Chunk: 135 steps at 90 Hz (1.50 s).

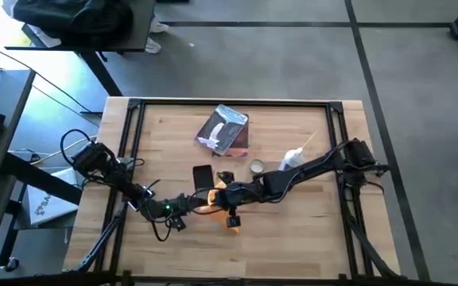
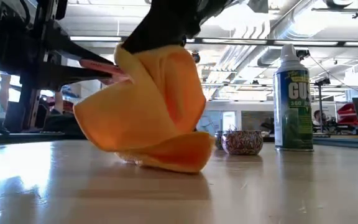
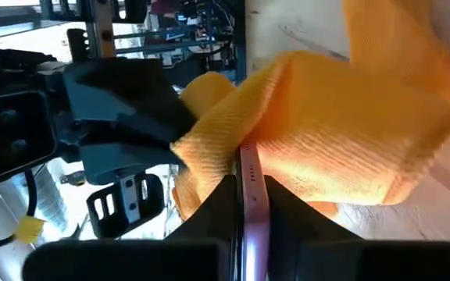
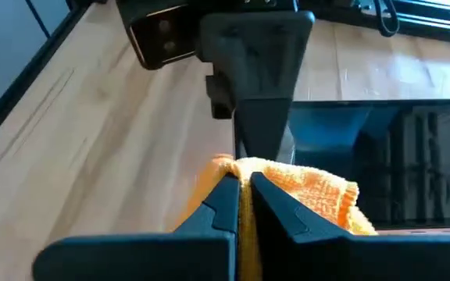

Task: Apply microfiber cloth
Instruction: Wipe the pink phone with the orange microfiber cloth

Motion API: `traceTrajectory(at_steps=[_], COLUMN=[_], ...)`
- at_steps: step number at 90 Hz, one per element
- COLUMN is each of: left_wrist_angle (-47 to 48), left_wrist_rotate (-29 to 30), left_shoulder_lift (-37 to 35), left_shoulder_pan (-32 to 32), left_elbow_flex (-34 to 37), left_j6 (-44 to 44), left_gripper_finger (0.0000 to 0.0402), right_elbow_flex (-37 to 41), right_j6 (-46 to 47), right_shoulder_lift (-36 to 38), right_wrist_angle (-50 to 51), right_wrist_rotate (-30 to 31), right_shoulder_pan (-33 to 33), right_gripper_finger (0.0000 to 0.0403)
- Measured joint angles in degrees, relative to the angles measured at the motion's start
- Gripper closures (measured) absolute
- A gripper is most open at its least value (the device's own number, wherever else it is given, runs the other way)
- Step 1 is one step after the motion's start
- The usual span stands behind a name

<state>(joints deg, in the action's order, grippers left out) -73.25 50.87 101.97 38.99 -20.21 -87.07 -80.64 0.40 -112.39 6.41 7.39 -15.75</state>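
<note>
Pinching the microfiber cloth (image 2: 148, 106) in my right gripper (image 4: 244, 195) at the frame's lower centre, I am letting it hang upright, while my left gripper (image 3: 248, 203) is gripping a thin phone (image 3: 250, 211) edge.

microfiber cloth (image 1: 213, 199) mostly buried under both arms from above, spray can (image 2: 293, 99) label cut short, packet (image 1: 223, 129) print too tiny to read

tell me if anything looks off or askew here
Nothing spilled or damaged. The microfiber cloth hangs bunched from the right gripper, its lower fold dragging on the table; the left gripper clamps a thin device edge-on.
</note>
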Motion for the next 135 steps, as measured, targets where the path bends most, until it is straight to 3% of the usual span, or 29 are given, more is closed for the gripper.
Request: traceTrajectory(at_steps=[25,58,72,92,106,112,117,135], left_wrist_angle=[0.0,-0.8,-0.4,-0.6,-0.5,-0.4,-0.4,-0.4], left_wrist_rotate=[-0.3,-0.2,-0.9,-0.9,-0.9,-0.9,-0.8,-0.8], left_shoulder_lift=[0.0,0.1,0.0,0.0,0.0,0.0,0.0,0.0], left_shoulder_pan=[0.0,0.0,0.0,0.2,0.0,-0.3,-0.3,-0.3], left_elbow_flex=[-0.1,-0.2,-0.3,-0.3,-0.3,-0.3,-0.3,-0.3], left_j6=[0.0,0.1,0.6,1.5,1.5,1.5,1.5,1.6], left_gripper_finger=[0.0385,0.0385,0.0385,0.0385,0.0385,0.0385,0.0385,0.0385], right_elbow_flex=[0.0,0.0,0.1,-1.4,-6.6,-9.2,-11.5,-15.4], right_j6=[-1.7,-7.9,-15.4,-29.7,-34.3,-34.4,-33.7,-27.5], right_shoulder_lift=[-0.7,-0.7,-0.7,-0.1,0.3,0.3,0.3,0.3], right_wrist_angle=[-0.6,9.8,10.4,12.7,12.6,12.7,13.0,19.3], right_wrist_rotate=[0.5,5.5,11.9,29.5,31.7,30.4,25.7,-2.4], right_shoulder_pan=[0.4,3.7,5.4,7.5,8.4,8.4,8.2,6.5], right_gripper_finger=[0.0403,0.0403,0.0403,0.0403,0.0403,0.0403,0.0403,0.0403])
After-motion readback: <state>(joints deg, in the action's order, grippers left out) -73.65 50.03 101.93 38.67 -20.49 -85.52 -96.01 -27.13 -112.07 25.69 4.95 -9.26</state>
